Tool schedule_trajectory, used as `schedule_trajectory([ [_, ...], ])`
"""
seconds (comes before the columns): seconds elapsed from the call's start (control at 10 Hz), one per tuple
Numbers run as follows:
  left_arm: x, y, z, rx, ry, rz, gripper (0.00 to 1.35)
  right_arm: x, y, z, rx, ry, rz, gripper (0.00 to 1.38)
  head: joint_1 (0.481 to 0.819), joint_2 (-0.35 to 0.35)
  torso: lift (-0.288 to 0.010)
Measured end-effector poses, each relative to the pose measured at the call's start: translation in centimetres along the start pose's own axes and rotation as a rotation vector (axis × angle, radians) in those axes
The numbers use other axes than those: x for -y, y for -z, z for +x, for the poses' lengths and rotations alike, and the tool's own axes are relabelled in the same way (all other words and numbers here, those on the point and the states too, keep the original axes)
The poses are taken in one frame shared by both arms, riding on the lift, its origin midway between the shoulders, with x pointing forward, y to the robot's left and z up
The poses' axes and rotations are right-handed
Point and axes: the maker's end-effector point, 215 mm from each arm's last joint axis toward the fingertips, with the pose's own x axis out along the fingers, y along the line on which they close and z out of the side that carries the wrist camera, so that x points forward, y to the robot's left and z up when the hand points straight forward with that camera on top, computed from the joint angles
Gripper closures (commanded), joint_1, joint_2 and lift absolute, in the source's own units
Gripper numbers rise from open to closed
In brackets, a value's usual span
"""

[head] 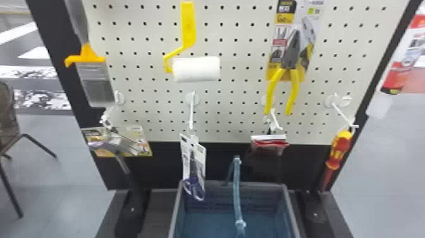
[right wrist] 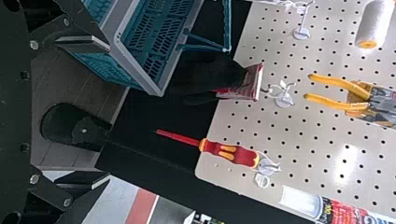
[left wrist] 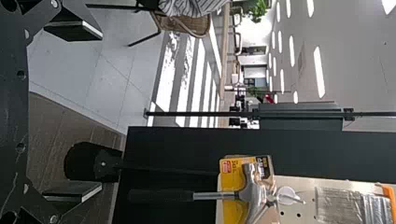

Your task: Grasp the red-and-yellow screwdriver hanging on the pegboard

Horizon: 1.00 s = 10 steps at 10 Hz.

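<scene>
The red-and-yellow screwdriver hangs tip-down from a hook.

basket before pegboard, screwdriver right of pliers

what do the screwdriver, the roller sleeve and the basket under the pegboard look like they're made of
Screwdriver: probably moulded plastic or rubbery grip, red with yellow patches; the red shaft looks sleeved in plastic.
Roller sleeve: likely soft fabric or foam, matte white with no sharp glints.
Basket: most likely moulded plastic, grey rim and blue-green walls, given the regular slotted openings.
</scene>
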Motion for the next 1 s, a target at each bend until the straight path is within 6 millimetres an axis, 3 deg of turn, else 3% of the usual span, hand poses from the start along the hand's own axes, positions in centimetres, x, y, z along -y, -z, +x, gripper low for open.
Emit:
schedule_trajectory([
  [0.2,-0.3,0.1,-2.5,-0.030,-0.036,-0.003,0.17,0.3,0.0,-0.7,-0.013,0.026,-0.002,0.31,0.549,0.000,-0.100],
  [0.6,1.1,-0.3,-2.4,-0.029,0.012,-0.053,0.17,1.4,-2.0,-2.1,0.029,0.109,-0.026,0.31,0.549,0.000,-0.100],
  [1.0,1.6,-0.3,-1.9,-0.029,0.029,-0.061,0.17,1.3,-1.9,-2.0,0.042,0.109,0.000,0.31,0.549,0.000,-0.100],
])
